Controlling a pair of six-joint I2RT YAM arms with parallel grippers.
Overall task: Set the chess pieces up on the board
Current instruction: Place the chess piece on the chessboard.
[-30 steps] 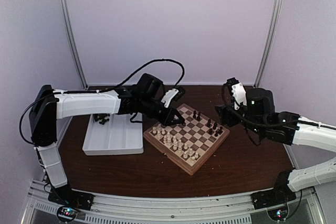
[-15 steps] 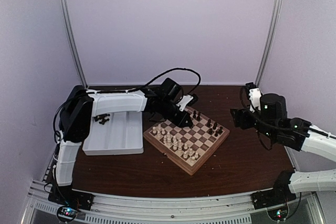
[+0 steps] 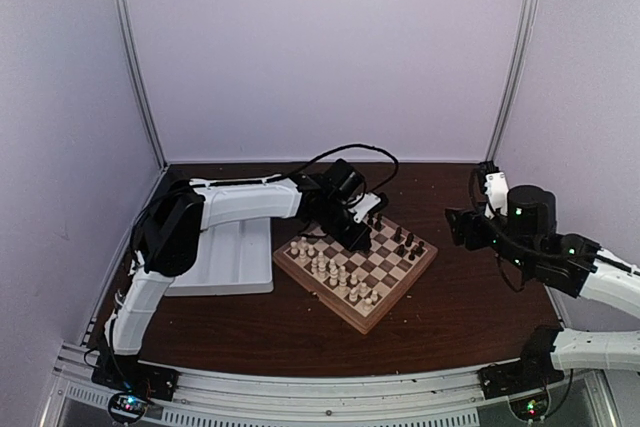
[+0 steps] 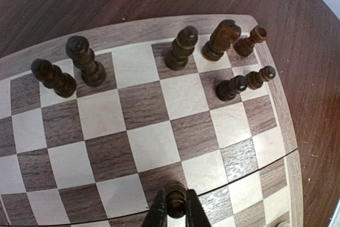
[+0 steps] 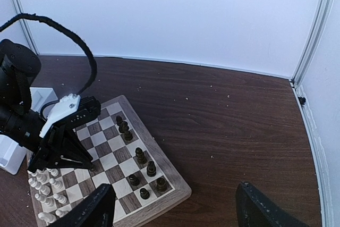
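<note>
1. Dark brown wood under everything: the table (image 3: 460, 317) carries the board (image 3: 315, 297). The board is turned diagonally, with one corner toward the arm bases and the opposite corner toward the back wall.
2. My left claw (image 4: 175, 212) is pressed together on a dark chess piece (image 4: 175, 199), pinched between the two fingertips.
3. The piece's rounded top faces the wrist camera, so its long axis runs in line with the fingers and points down at the board. It hangs over a dark square near the middle of the board. I cannot tell whether its base touches the wood.
4. The standing dark pieces (image 4: 180, 49) are all upright. Three stand by the far rim and two small ones sit just inside them. Two more stand further left along the same edge.
5. Nearest the held piece are the two small ones, well apart from it.
6. The cream pieces (image 3: 330, 269) cluster on the near-left half of the board, beside the left claw.
7. A white tray (image 3: 215, 272) lies just left of the board, partly under the left arm.
8. The left arm's black cable (image 3: 350, 152) loops above the board's far corner.
9. My right claw (image 3: 462, 229) hangs over bare table right of the board. Its fingers (image 5: 90, 208) are spread wide with nothing between them.
</note>
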